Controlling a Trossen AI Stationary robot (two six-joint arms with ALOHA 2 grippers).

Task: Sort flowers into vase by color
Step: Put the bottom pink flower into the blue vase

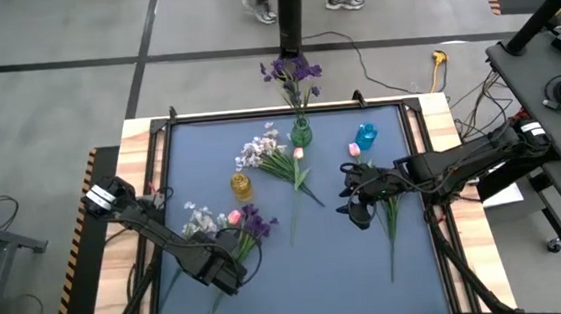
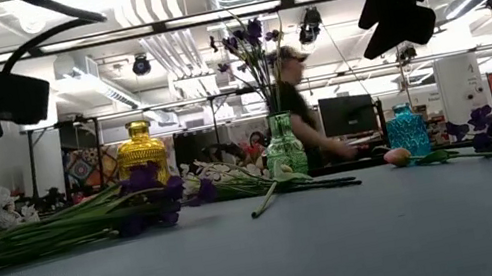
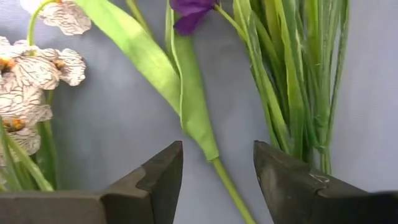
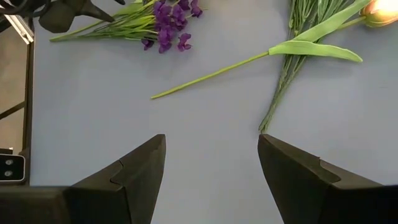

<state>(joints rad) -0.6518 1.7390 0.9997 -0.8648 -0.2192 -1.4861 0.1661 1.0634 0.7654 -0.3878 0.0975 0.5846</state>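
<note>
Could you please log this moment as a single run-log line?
left gripper: open, astride green stem | right gripper: open, above mat, empty | green vase: holds purple flowers

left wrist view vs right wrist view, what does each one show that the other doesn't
Only the left wrist view shows the white veined blossoms and a green stem lying between the open left gripper fingers. Only the right wrist view shows the pink tulip bud and the open right gripper above bare mat. Both show purple flowers, green stems and the blue-grey mat.
</note>
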